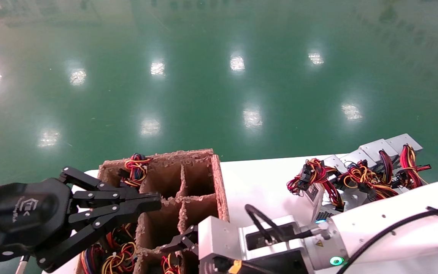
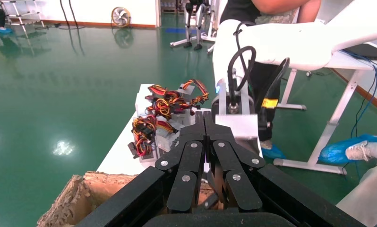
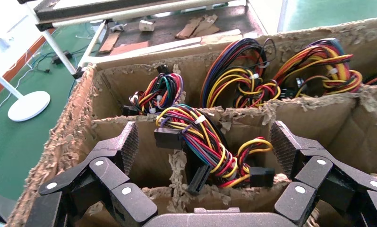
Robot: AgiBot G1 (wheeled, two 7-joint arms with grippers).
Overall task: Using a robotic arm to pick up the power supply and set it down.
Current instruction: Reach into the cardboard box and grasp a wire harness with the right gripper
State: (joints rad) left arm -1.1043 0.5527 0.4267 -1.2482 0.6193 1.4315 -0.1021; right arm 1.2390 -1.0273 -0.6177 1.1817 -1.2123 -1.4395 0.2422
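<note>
My right gripper (image 3: 205,142) stands open over a compartment of the cardboard box (image 3: 78,118). A bundle of red, yellow, blue and black wires (image 3: 203,139) with black plugs lies between its fingers, touching neither. No metal body shows under the wires. In the head view this gripper (image 1: 184,240) hangs from the white arm's grey wrist block (image 1: 219,239) at the box's near side. Several silver power supplies (image 1: 359,158) with wire bundles lie on the white table (image 1: 264,182) at the right. My left gripper (image 1: 154,201) is shut and empty, held above the box's left side.
The divided cardboard box (image 1: 219,182) has ragged walls; other compartments hold wire bundles (image 3: 243,80). The left wrist view shows the power supplies (image 2: 163,118) beyond the shut left gripper (image 2: 204,117). Green floor lies past the table's far edge. A person stands beside the table (image 2: 252,9).
</note>
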